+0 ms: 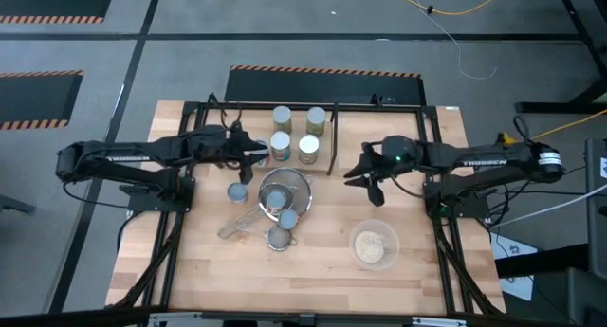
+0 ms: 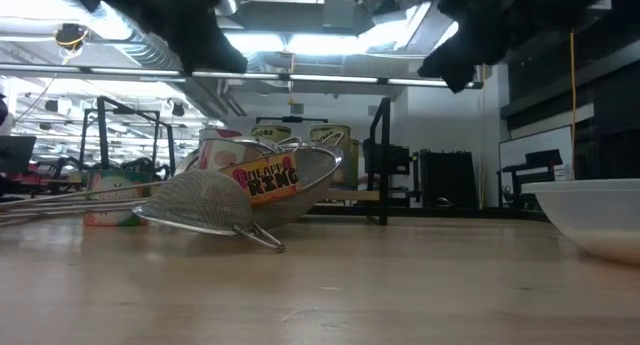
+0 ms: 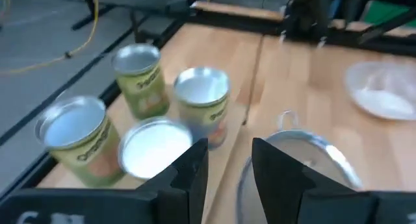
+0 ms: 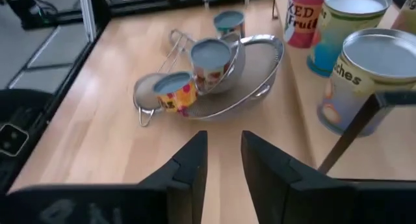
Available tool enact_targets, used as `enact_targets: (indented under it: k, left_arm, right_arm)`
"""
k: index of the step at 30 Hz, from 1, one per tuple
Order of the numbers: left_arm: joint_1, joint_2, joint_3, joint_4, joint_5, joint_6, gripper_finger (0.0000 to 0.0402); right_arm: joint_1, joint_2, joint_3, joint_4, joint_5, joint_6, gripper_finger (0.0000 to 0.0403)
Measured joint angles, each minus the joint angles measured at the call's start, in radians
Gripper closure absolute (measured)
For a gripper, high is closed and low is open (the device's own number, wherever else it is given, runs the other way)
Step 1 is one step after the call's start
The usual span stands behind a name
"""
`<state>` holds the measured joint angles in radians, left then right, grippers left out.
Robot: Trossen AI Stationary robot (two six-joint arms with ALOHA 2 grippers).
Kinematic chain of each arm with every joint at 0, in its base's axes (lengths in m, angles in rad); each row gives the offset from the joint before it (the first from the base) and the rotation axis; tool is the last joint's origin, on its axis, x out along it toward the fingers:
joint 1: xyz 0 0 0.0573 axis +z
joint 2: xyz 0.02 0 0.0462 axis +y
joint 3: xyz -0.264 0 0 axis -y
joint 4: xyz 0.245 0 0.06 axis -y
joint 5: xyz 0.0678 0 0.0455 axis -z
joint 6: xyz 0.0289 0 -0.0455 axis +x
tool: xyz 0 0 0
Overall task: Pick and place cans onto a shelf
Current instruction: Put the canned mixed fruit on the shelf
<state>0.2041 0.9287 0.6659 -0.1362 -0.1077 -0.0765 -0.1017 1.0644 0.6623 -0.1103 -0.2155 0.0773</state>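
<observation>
High view: overhead, straight down, whole desk. Low view: desk-level, facing the room. Wrist views: close; both share the large strainer.

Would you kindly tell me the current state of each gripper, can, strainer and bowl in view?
left gripper: open, empty.
right gripper: open, empty.
four tall cans: upright on the shelf.
lone small can: upright on the table.
large strainer: holds a tilted can.
small strainer: face down, beside a tipped can.
bowl: upright, partly filled.
</observation>
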Motion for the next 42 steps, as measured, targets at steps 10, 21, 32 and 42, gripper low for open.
enact_targets:
  k: [10,21,32,42]
  left_arm:
    - [0.061,0.085,0.000,-0.136,0.018,0.000,0.0289]
    - [0.062,0.155,0.000,-0.179,-0.075,0.001,0.0289]
    - [0.062,0.211,0.001,-0.177,-0.074,0.009,0.0295]
    - [0.071,0.209,0.001,-0.182,-0.093,0.011,0.0370]
  right_arm:
    - [0.000,-0.020,-0.185,0.291,-0.001,0.100,0.0305]
    - [0.000,-0.020,-0.194,0.303,-0.002,0.103,0.0305]
    - [0.000,-0.020,-0.194,0.302,-0.002,0.100,0.0305]
    - [0.000,-0.020,-0.194,0.302,-0.002,0.099,0.0305]
